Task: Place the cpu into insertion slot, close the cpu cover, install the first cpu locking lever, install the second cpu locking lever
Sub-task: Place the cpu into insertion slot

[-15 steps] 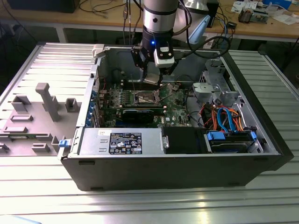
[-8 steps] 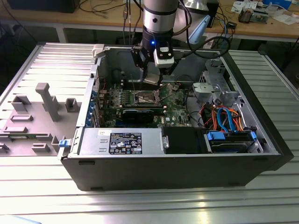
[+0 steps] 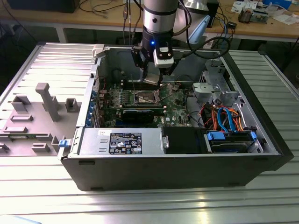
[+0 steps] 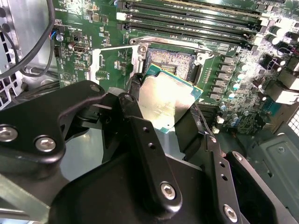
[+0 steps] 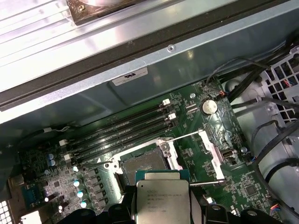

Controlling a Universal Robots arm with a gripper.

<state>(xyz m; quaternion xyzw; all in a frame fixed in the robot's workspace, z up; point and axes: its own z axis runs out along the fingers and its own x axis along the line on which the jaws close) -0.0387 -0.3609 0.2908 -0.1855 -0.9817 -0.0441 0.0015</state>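
The gripper (image 4: pixel 161 105) is pinching the cpu (image 4: pixel 169 95) by opposite edges, holding it just above the slot (image 5: pixel 144 163); the cover (image 5: pixel 213 151) is apparently lying swung open beside it.

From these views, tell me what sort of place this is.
Probably a robotics or electronics lab: an open computer case on a ribbed metal table, a wooden bench behind, and the pincer holding the cpu near the insertion slot.

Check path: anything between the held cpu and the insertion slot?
Nothing visible. The claw holds the cpu close to the bare insertion slot; the cpu cover stands open to one side, off the slot.
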